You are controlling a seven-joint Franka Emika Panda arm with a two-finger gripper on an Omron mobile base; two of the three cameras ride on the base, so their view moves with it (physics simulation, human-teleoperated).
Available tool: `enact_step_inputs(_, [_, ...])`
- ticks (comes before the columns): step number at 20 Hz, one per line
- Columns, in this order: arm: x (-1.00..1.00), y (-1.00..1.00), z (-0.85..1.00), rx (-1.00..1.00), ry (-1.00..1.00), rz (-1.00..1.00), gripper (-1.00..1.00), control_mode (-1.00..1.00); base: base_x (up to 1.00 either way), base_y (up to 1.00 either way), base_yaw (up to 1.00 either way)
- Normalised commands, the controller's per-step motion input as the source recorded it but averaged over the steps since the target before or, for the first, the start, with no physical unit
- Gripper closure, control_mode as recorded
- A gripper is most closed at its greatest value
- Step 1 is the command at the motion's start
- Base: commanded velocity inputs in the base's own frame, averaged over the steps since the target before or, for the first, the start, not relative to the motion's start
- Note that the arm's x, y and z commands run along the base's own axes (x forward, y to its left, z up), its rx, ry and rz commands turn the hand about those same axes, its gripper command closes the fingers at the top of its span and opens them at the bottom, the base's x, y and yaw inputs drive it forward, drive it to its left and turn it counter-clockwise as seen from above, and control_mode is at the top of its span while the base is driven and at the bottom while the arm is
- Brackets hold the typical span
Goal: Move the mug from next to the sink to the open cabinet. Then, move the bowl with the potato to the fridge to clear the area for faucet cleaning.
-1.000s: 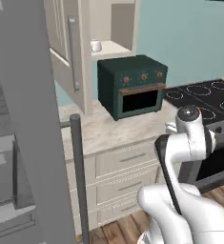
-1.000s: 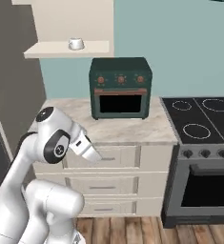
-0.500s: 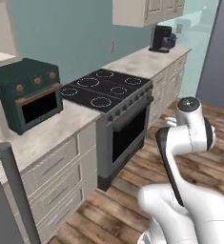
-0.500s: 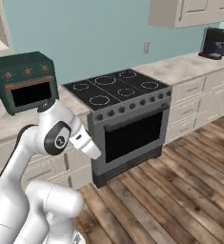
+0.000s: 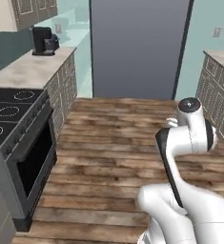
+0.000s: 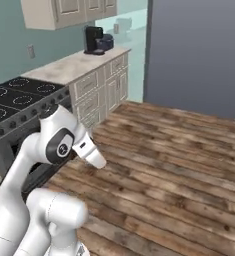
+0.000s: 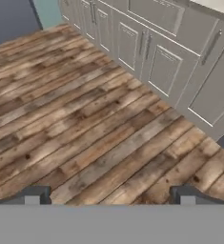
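Brown wooden plank floor (image 7: 75, 124) lies under our claw (image 7: 108, 194), whose two dark tips stand wide apart with nothing between them, pointed down near a row of grey panelled cabinet doors (image 7: 151, 52). From the base views we see the black stove with ring burners (image 5: 11, 124), a black coffee machine (image 5: 43, 40) on the pale stone tabletop (image 5: 32, 69), and the tall grey panel across the floor. We cannot say where the mug or the bowl with the potato is.

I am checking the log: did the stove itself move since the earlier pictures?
No. The stove sits against the same counter; the whole picture slid because the base turned, so the camera moved, not the stove.
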Motion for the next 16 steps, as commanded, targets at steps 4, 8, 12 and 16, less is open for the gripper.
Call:
enact_step_inputs(4, [0.00, 0.00, 0.00, 0.00, 0.00, 0.00, -1.00, 1.00, 0.68, -0.61, -0.73])
enact_step_inputs(8, [0.00, 0.00, 0.00, 0.00, 0.00, 0.00, -1.00, 1.00, 0.98, -0.41, -0.62])
enact_step_inputs(12, [0.00, 0.00, 0.00, 0.00, 0.00, 0.00, -1.00, 1.00, 1.00, -0.14, -0.45])
enact_step_inputs(16, [0.00, 0.00, 0.00, 0.00, 0.00, 0.00, -1.00, 1.00, 1.00, 0.00, -0.35])
